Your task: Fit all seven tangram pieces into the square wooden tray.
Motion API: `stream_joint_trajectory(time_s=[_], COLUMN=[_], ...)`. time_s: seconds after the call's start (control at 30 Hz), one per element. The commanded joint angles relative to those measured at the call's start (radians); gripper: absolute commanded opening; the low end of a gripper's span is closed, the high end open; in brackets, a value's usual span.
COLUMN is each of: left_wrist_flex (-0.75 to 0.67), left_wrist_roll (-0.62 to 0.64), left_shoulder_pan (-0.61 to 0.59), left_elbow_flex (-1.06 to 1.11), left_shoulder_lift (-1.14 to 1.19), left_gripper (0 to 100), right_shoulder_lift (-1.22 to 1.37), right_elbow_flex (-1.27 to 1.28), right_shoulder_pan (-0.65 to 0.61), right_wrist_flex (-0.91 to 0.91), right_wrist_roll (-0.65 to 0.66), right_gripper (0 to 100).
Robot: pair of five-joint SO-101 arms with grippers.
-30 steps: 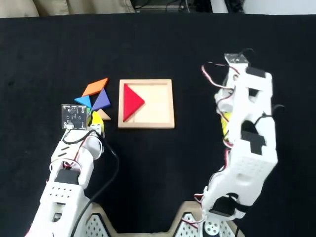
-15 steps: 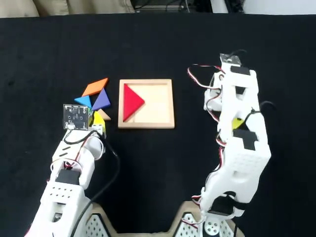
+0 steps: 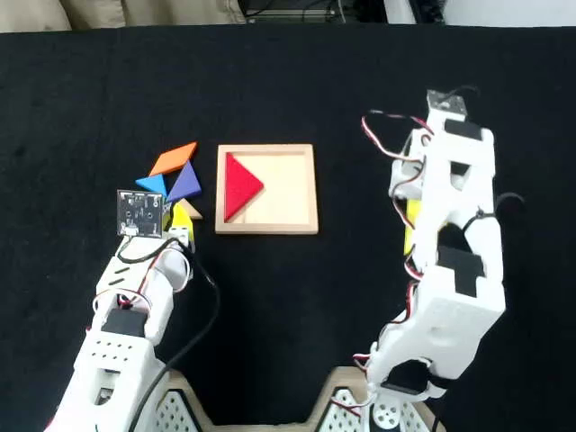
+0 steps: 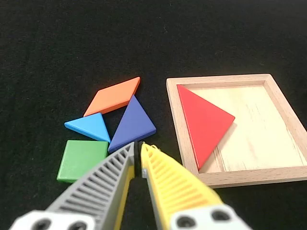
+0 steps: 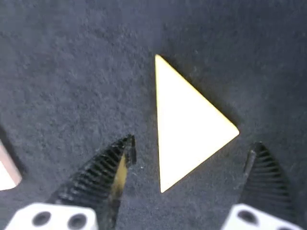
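Piece: yellow triangle (image 5: 184,129) lies flat on the table, well apart from the tray (image 3: 270,228), toward the table's right edge | Right gripper (image 5: 192,146): jaws spread, one on each side of it | Left gripper (image 4: 140,146): jaws pressed together | Handling: it looks light, stiff, thin and smooth, so you should pinch its side faces low.

Black tablecloth (image 3: 297,81); perhaps curtains (image 3: 135,11) behind.

left gripper (image 4: 139,155): jaws pressed together | right gripper (image 5: 191,149): jaws spread wide
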Motion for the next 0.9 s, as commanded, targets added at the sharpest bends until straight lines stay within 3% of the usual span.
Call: stream_joint_trajectory(time_s=[0.0,0.1,0.5,0.87], left_wrist_flex=[-0.017,-0.017,-0.017,-0.015], left_wrist_roll=[-0.006,-0.006,-0.006,-0.006], left_shoulder_pan=[0.012,0.012,0.012,0.012], left_elbow_flex=[-0.027,-0.027,-0.027,-0.027], left_shoulder_lift=[-0.014,-0.014,-0.014,-0.014], left_gripper=[4,4,4,4], right_shoulder_lift=[-0.064,-0.064,-0.062,0.001], right_elbow_flex=[0.065,0.104,0.143,0.084], right_shoulder_pan=[0.043,0.071,0.012,0.008], right_wrist_flex=[-0.091,-0.155,-0.219,-0.176], right_wrist_roll=[-0.023,-0.072,-0.068,-0.017], right_gripper=[35.4,35.3,35.2,31.1])
